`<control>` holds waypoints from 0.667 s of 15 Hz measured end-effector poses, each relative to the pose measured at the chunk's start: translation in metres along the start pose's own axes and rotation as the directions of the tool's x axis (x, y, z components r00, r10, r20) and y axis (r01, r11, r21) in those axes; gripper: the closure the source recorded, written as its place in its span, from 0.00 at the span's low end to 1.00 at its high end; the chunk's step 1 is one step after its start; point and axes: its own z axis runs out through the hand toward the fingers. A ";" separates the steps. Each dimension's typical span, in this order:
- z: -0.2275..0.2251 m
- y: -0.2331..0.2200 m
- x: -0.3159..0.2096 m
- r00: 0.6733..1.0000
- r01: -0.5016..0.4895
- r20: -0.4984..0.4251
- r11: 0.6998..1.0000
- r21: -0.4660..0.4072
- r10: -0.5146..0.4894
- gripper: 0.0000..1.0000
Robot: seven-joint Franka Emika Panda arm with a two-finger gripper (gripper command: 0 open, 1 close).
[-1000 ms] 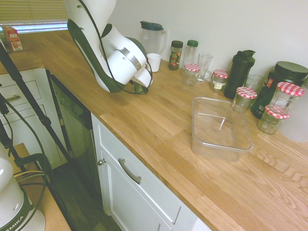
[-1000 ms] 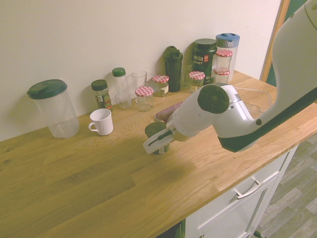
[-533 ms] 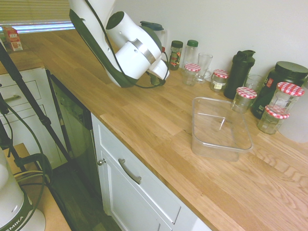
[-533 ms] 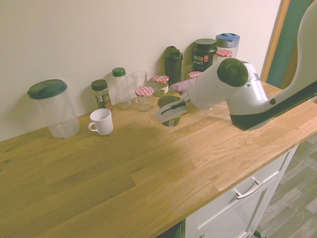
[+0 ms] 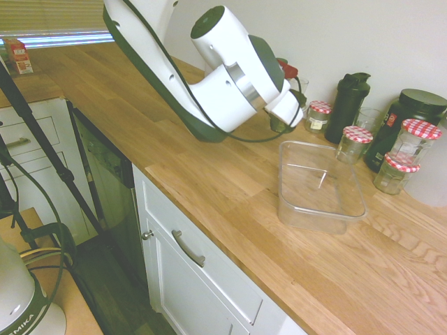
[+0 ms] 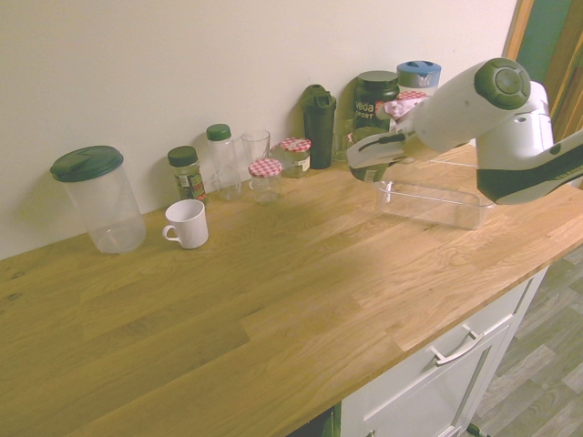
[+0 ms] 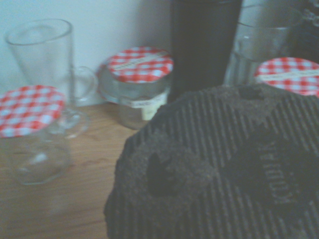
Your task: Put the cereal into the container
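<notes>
- Second exterior view, left to right: a lidded clear jug (image 6: 97, 198) stands at the far left by the wall, then a white mug (image 6: 187, 223), two slim spice jars (image 6: 186, 172), a drinking glass (image 6: 256, 148) and jars with red-checked lids (image 6: 266, 178) along the back of the worktop (image 6: 273, 300).
- Further right, the hand (image 6: 375, 166) hangs in the air above the worktop, closed on the cereal (image 6: 368, 169) — only a sliver of the small dark-topped jar shows under the fingers here, so the grip is read partly from the wrist view.
- Wrist view: a dark ribbed lid fills the lower right, which I take to be the cereal's top (image 7: 224, 169), with checked-lid jars and a dark bottle (image 7: 204, 45) beyond it.
- First exterior view: the hand (image 5: 285, 120) sits just short of the container's (image 5: 318, 213) far-left corner, with the jar off the worktop.
- The deciding relation: the container (image 6: 428, 202) lies to the right of the hand in the second exterior view, just beside and lower, its long axis running away to the right. The jar is not yet over the tub's opening.
- My judgement — the carry needs a short further travel over the rim, then a descent before release.
</notes>
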 end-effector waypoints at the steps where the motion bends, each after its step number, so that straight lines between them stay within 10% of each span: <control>1: 0.000 0.015 0.012 1.000 -0.008 -0.012 1.000 -0.017 0.007 1.00; 10: 0.020 0.099 0.064 0.995 -0.089 -0.046 0.989 -0.118 0.084 1.00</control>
